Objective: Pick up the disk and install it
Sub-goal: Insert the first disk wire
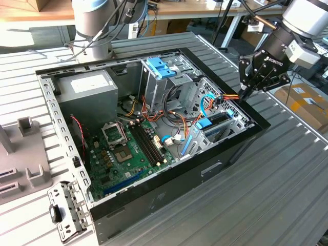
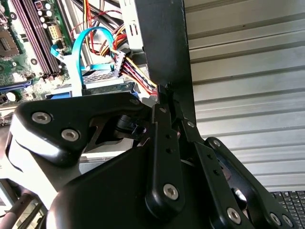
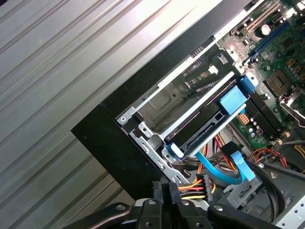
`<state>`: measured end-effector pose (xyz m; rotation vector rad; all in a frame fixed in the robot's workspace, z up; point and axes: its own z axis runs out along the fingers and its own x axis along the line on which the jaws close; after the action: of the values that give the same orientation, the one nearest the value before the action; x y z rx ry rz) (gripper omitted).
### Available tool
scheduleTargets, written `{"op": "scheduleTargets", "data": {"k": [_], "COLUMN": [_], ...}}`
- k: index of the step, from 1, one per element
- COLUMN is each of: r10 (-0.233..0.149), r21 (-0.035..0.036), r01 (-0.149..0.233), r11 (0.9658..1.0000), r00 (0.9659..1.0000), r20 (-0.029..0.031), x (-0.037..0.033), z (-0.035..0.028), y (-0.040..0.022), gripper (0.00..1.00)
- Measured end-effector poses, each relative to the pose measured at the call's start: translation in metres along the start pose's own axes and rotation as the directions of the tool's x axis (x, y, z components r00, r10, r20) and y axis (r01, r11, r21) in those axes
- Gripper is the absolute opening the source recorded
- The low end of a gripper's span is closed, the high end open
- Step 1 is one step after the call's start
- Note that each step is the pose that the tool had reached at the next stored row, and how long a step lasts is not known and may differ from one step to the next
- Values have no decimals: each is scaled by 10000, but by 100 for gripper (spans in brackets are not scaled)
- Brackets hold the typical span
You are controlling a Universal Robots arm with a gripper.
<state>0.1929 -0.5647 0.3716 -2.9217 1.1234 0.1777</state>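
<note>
Hand (image 1: 254, 86) (closed on a power cable) above case rim (image 1: 251, 114)

Computer cases: one, open (image 1: 169, 197)
Motherboards: one, green (image 1: 130, 154)
Power supply units: one, grey (image 1: 84, 92)
Robot arms: one
Grippers: one, black (image 1: 246, 95)
Blue latch pieces on the drive cage: several
Blue data cables: one (image 3: 224, 171)

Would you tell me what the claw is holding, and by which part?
A power cable, by its end: the claw is shut on it above the case edge.
</note>
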Motion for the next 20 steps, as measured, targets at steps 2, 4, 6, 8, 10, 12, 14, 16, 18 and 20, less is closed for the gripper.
{"op": "scheduleTargets", "data": {"k": [2,4,6,8,10,12,14,16,18,20], "r10": [1,0,1,0,1,0,0,1,1,0], "r21": [1,1,0,1,0,1,1,0,1,1], "r01": [-1,0,-1,0,-1,0,0,-1,-1,0], "r11": [10000,10000,10000,10000,10000,10000,10000,10000,10000,10000], "r00": [10000,10000,10000,10000,10000,10000,10000,10000,10000,10000], "r20": [1,1,1,2,1,2,2,1,1,1], "x": [-55,-108,-145,-164,-178,-199,-209,-222,-236,-252], "z": [10,19,26,35,44,61,73,87,97,107], "y": [52,102,138,159,173,194,204,216,229,244], "gripper": [17,17,17,17,17,17,17,17,17,17]}}
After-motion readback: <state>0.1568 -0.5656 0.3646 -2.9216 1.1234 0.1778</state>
